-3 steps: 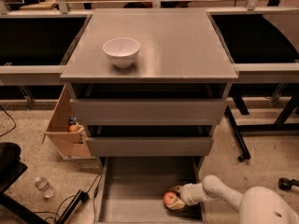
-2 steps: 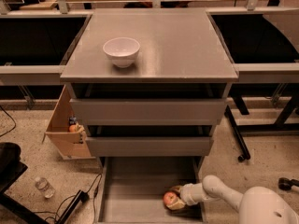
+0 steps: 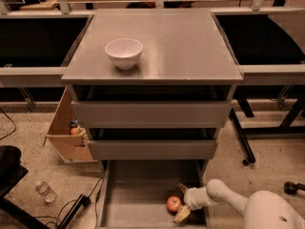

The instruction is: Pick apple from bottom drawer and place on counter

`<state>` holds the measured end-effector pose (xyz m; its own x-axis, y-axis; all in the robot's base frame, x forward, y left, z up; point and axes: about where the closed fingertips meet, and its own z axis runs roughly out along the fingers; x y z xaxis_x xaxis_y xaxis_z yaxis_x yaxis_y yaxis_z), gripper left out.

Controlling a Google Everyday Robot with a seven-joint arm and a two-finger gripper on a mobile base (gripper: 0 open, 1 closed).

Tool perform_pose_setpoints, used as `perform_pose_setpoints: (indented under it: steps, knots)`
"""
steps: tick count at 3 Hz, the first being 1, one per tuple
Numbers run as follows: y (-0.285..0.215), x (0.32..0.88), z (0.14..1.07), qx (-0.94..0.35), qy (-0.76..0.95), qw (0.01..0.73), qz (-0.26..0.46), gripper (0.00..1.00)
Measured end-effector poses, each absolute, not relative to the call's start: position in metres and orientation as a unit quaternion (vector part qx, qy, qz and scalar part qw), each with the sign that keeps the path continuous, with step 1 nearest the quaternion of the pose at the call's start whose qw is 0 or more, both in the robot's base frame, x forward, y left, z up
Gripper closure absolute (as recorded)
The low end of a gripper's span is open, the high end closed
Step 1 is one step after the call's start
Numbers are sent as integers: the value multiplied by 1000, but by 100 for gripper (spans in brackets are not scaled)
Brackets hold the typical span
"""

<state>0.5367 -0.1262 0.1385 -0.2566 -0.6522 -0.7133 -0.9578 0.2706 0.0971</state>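
Note:
The small red apple (image 3: 173, 203) lies on the grey floor of the pulled-out bottom drawer (image 3: 136, 190), near its front right. My gripper (image 3: 179, 202) reaches in from the right on a white arm. It is open, with one finger behind the apple and one in front of it, right beside the apple. The grey counter (image 3: 181, 42) on top of the cabinet carries a white bowl (image 3: 124, 52).
Two grey drawers with plain fronts (image 3: 150, 113) sit above the open one. A light wooden box (image 3: 64, 132) stands left of the cabinet. A plastic bottle (image 3: 45, 191) and cables lie on the floor at left. A black table leg with a wheel (image 3: 247, 160) stands at right.
The arm and the apple have hardly moved. The gripper's fingers now stand much wider apart beside the apple.

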Motion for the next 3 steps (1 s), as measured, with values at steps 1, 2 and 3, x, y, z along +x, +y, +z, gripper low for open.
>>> perform_pose_setpoints:
  steps: [1, 2, 3]
  knots:
    - [-123, 534, 134, -549, 740, 279, 271, 0]
    - [-121, 533, 129, -556, 737, 275, 269, 3]
    - [-121, 533, 129, -556, 737, 275, 269, 26]
